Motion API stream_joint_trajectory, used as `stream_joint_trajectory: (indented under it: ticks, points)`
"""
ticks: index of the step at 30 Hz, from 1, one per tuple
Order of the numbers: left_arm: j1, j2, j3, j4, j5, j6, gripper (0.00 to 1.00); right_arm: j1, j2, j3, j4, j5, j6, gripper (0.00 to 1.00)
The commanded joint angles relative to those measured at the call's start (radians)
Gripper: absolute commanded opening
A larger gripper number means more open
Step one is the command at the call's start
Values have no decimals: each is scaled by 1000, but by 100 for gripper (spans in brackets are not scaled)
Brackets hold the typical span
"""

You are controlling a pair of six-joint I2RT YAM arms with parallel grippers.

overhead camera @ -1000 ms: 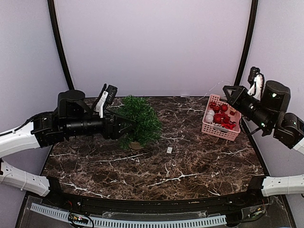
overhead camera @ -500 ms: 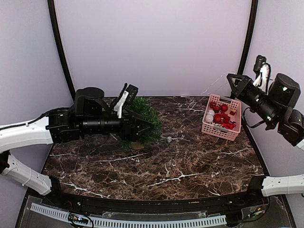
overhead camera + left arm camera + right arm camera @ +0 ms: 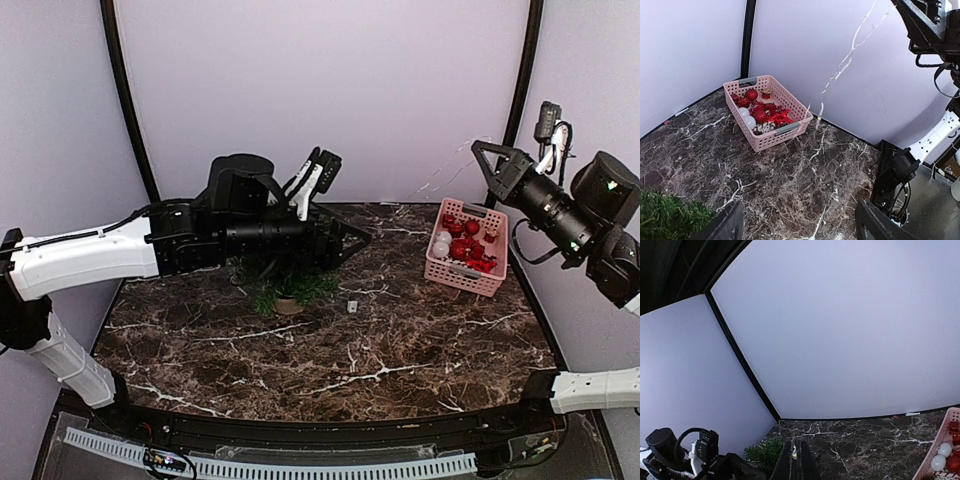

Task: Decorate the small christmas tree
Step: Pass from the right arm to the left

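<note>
Frankly, the left tool (image 3: 358, 243), spread apart, juts past the small christmas tree (image 3: 290, 288) (right tool (image 3: 478, 150) pinched together), and its forearm is held high above the tree.

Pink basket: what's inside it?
The pink basket holds red baubles, two white balls and a red bow-like piece. Anything under that top layer is covered.
</note>
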Motion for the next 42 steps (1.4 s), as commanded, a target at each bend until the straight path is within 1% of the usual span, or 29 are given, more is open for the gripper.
stream_joint_trajectory:
  ticks: [1,5,10,12,14,16,17,18,19,22,23,28,33,35,36,39,42]
  points:
    - [-4,23,63,-8,-16,24,80,-6,-19,6,114,-133,-51,0]
    - [-4,62,101,-3,8,26,81,-6,-10,-10,139,-194,-59,0]
    - [-4,107,154,-2,40,30,83,-6,4,-15,150,-226,-55,0]
    - [-4,125,172,1,49,32,82,-6,10,-16,150,-234,-52,0]
    - [-4,140,189,3,57,33,80,-5,15,-15,150,-243,-50,0]
    - [-4,152,202,8,65,34,73,-6,19,-17,150,-248,-47,0]
    - [-4,158,210,11,72,36,66,-6,22,-18,150,-251,-47,0]
    - [-4,161,215,12,73,37,62,-5,23,-19,151,-252,-46,0]
    - [-4,163,220,18,76,39,60,-5,25,-20,150,-254,-46,0]
    - [-4,168,230,28,75,48,49,-5,33,-23,152,-261,-42,0]
    - [-4,167,234,30,72,52,48,-5,36,-24,152,-262,-42,0]
    - [-4,166,237,37,72,61,33,-5,48,-24,150,-265,-42,0]
    - [-4,159,235,37,72,62,25,-6,61,-21,147,-265,-47,0]
    - [-4,158,233,37,72,63,16,-6,69,-21,145,-266,-48,0]
    - [-4,155,233,37,70,65,13,-6,73,-22,144,-266,-48,0]
    - [-4,141,222,37,57,65,2,-6,79,-40,148,-252,-46,0]
    - [-4,105,176,76,33,62,0,-5,77,-84,167,-214,-32,0]
